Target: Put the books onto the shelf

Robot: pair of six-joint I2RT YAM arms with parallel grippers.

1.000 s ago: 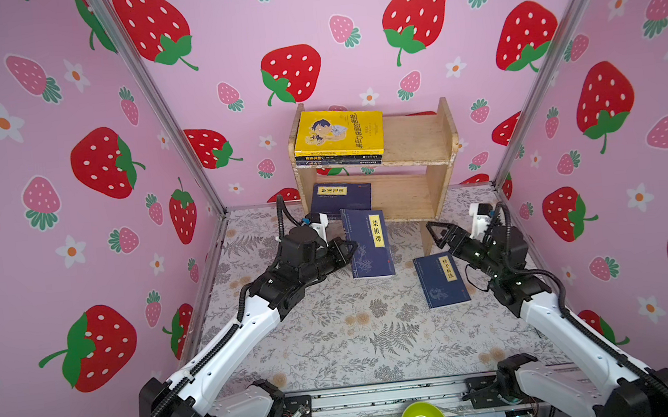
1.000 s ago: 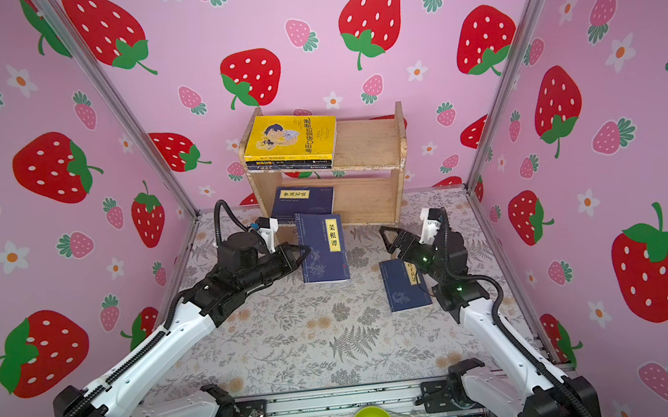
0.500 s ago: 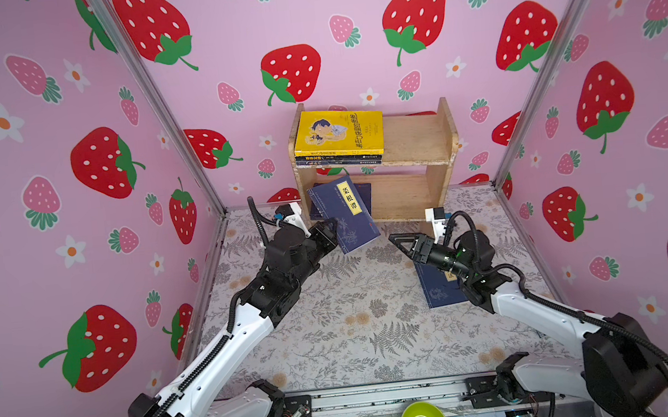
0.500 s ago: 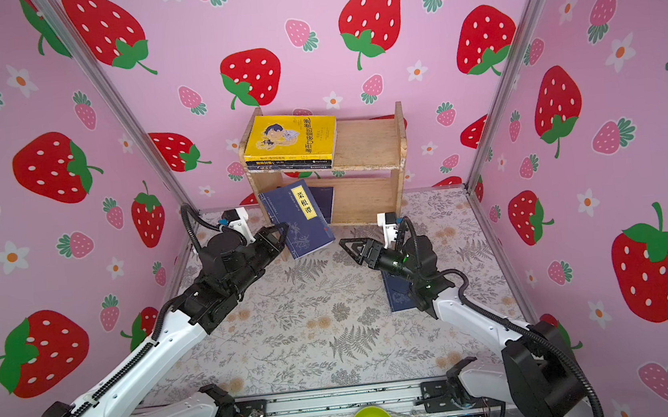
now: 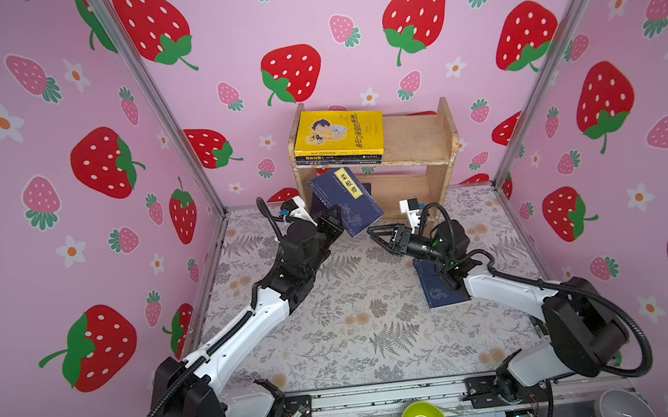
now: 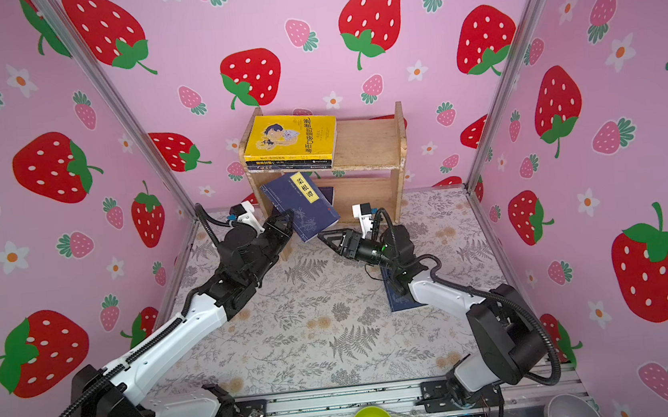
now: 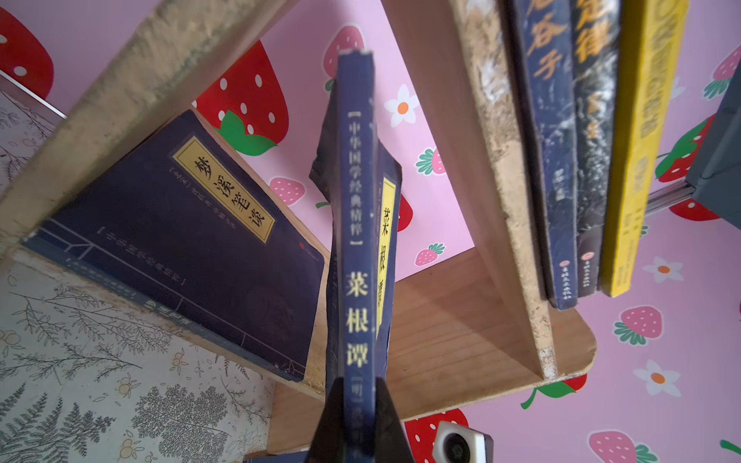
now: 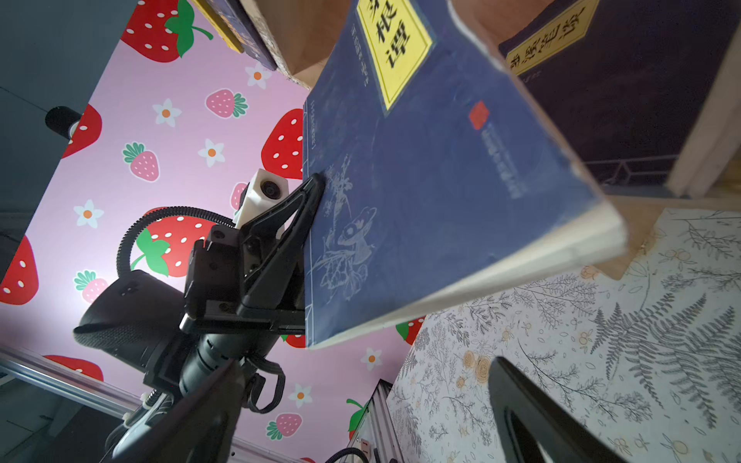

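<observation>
Left gripper (image 5: pixel 332 219) clamped tight on a thin navy paperback with a yellow title label (image 5: pixel 344 200), pinching the spine edge at its near corner. The book is raised and tilted just in front of the lower tier of the small two-tier bare-wood shelf (image 5: pixel 414 143), towards the left end. Right gripper (image 5: pixel 381 236) has jaws spread wide and empty, just beside the book's near right corner; contact not evident.

A second navy paperback (image 7: pixel 180 224) lies flat in the lower tier, left part. A bright yellow cartoon-cover book (image 5: pixel 337 132) tops two dark books on the upper tier, left. A third navy paperback (image 5: pixel 440 291) lies flat on the floral mat (image 5: pixel 336 334), partly under the right arm.

Handling, my read: light and limp. In the left wrist view the free far end curls off line. The spine is the stiffest hold; support under the loose fore-edge would check droop. The cover looks smooth and may slip.
</observation>
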